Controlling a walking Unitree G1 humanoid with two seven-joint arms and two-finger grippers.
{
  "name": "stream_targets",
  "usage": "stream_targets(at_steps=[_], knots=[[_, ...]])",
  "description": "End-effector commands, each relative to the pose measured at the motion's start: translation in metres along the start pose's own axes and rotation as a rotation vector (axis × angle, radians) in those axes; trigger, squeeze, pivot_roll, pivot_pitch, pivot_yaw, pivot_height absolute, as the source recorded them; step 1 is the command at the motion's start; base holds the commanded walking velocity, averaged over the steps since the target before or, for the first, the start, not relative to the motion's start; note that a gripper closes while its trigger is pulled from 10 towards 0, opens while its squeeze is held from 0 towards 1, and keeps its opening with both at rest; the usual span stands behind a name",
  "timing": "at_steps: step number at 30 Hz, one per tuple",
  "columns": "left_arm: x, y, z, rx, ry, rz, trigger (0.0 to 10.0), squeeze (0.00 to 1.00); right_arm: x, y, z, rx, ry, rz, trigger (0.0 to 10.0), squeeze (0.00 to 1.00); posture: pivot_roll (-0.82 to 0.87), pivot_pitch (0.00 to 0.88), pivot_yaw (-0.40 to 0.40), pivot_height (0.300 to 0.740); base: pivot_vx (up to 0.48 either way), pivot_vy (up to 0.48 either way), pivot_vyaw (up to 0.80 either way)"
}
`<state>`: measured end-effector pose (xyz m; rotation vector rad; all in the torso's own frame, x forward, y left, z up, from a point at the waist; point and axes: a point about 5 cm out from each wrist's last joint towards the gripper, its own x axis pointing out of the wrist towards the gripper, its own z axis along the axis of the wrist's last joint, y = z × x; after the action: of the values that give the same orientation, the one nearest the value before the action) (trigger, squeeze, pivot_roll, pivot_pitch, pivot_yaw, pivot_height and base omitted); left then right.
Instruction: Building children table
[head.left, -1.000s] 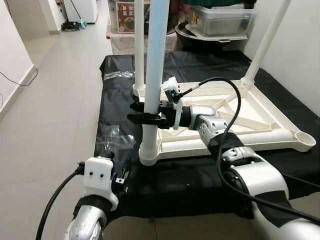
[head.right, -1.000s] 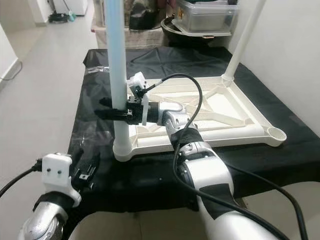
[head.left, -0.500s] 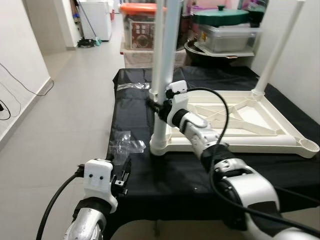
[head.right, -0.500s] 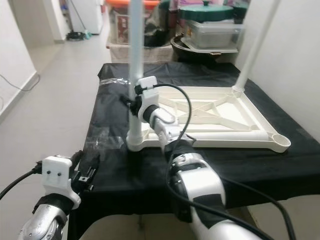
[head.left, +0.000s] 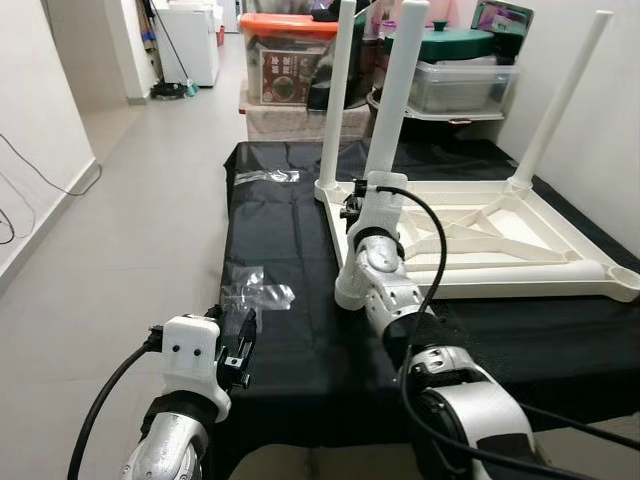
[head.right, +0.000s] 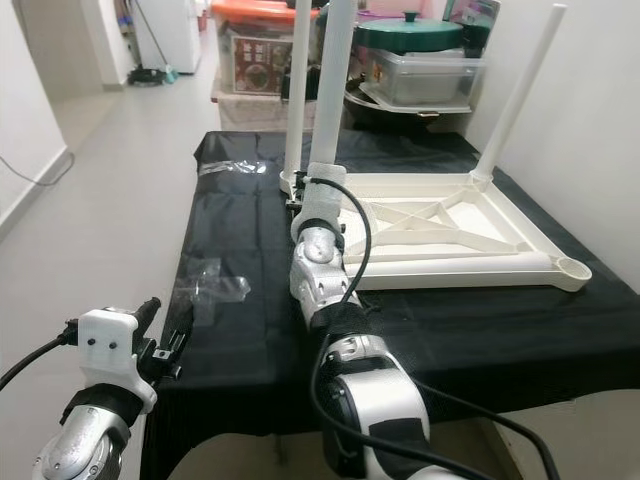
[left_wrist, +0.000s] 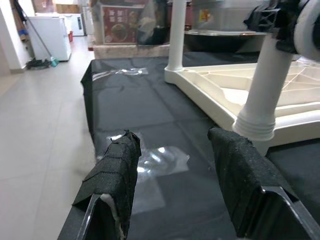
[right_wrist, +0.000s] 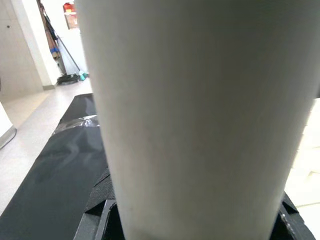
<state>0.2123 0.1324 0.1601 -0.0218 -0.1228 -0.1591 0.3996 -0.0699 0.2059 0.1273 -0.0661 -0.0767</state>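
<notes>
White children's table (head.left: 500, 240), upside down on black-draped bench (head.left: 280, 250), right of centre. Three legs standing upward: near-left leg (head.left: 385, 150), far-left leg (head.left: 335, 100), far-right leg (head.left: 560, 95); near-right corner socket (head.left: 622, 272) open. Right end effector (head.left: 352, 205) pinching near-left leg low down, pads to either side. Left end effector (left_wrist: 175, 175) spread, holding nothing, at bench's near-left edge. Clear tape strips stuck flat on cloth, left of table. Storage boxes (head.left: 460, 75) beyond far end.
</notes>
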Motion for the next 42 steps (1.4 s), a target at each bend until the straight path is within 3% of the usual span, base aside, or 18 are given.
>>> stream_targets(at_steps=[1,2,5,6,12,13,15,18,21,23,25,27,31,37,38,39,40,42], knots=[[0.001,0.000,-0.002,0.008,0.006,0.001,10.0,0.00,-0.002,0.004,0.002,0.093,-0.048,0.067,10.0,0.00,0.04,0.023,-0.030,0.740,0.000,0.000,0.00],[0.002,0.000,-0.002,0.007,0.005,0.001,10.0,0.00,-0.001,0.004,0.009,0.056,-0.096,0.115,10.0,1.00,0.03,0.014,-0.030,0.740,0.000,0.000,0.00],[0.003,0.000,-0.002,0.007,0.005,0.001,10.0,0.00,0.000,0.004,0.012,0.025,-0.126,0.143,10.0,1.00,0.03,0.014,-0.030,0.740,0.000,0.000,0.00],[0.003,0.000,-0.002,0.007,0.003,0.000,10.0,0.00,0.002,0.000,0.016,-0.019,-0.144,0.154,10.0,0.00,0.03,0.010,-0.029,0.740,0.000,0.000,0.00],[0.007,-0.001,-0.001,0.005,-0.004,-0.004,10.0,0.00,0.010,-0.011,0.018,0.090,-0.049,0.465,10.0,0.00,0.02,0.000,-0.030,0.740,0.000,0.000,0.00],[0.009,-0.001,-0.001,0.006,-0.007,-0.006,10.0,0.00,0.009,-0.016,0.015,0.132,0.016,0.667,10.0,0.00,0.02,0.000,-0.029,0.740,0.000,0.000,0.00],[0.009,-0.001,-0.001,0.006,-0.007,-0.006,10.0,0.00,0.009,-0.016,0.015,0.132,0.016,0.667,10.0,0.00,0.02,0.000,-0.029,0.740,0.000,0.000,0.00],[0.010,-0.001,-0.001,0.006,-0.008,-0.007,10.0,0.00,0.006,-0.018,0.015,0.172,0.047,0.800,10.0,0.00,0.02,0.000,-0.029,0.740,0.000,0.000,0.00],[0.012,0.000,0.000,0.008,-0.018,-0.008,10.0,0.00,-0.008,-0.013,0.013,0.157,0.116,1.167,10.0,0.00,0.03,0.000,-0.036,0.740,0.000,0.000,0.00],[0.013,0.000,0.001,0.009,-0.020,-0.008,10.0,0.00,-0.013,-0.011,0.011,0.142,0.146,1.271,10.0,0.00,0.03,0.000,-0.038,0.740,0.000,0.000,0.00],[0.013,0.000,0.001,0.009,-0.020,-0.008,10.0,0.00,-0.013,-0.011,0.011,0.142,0.146,1.271,10.0,0.00,0.03,0.000,-0.038,0.740,0.000,0.000,0.00],[0.013,0.000,0.000,0.008,-0.022,-0.010,10.0,0.00,-0.020,-0.005,0.015,0.155,0.168,1.425,10.0,0.00,0.03,0.000,-0.038,0.740,0.000,0.000,0.00],[0.014,-0.001,-0.001,0.006,-0.019,-0.015,10.0,0.00,-0.025,0.001,0.019,0.139,0.169,1.549,10.0,0.00,0.03,0.000,-0.033,0.740,0.000,0.000,0.00],[0.014,-0.001,-0.002,0.004,-0.017,-0.019,10.0,0.00,-0.028,0.003,0.017,0.087,0.182,1.600,10.0,0.00,0.03,0.000,-0.027,0.740,0.000,0.000,0.00],[0.015,-0.001,-0.003,0.003,-0.016,-0.020,10.0,0.00,-0.027,0.004,0.015,0.061,0.186,1.569,3.1,0.00,0.03,0.000,-0.027,0.740,0.000,0.000,0.00],[0.015,-0.001,-0.003,0.003,-0.016,-0.020,10.0,0.00,-0.027,0.004,0.015,0.061,0.186,1.569,3.1,0.00,0.03,0.000,-0.027,0.740,0.000,0.000,0.00],[0.015,-0.001,-0.004,0.003,-0.014,-0.022,10.0,0.00,-0.026,0.003,0.011,0.025,0.193,1.542,0.0,0.00,0.02,0.000,-0.023,0.740,0.000,0.000,0.00],[0.015,-0.002,-0.005,0.002,-0.014,-0.024,10.0,0.00,-0.024,0.001,0.010,0.013,0.179,1.503,0.0,0.00,0.02,0.000,-0.023,0.740,0.000,0.000,0.00]])
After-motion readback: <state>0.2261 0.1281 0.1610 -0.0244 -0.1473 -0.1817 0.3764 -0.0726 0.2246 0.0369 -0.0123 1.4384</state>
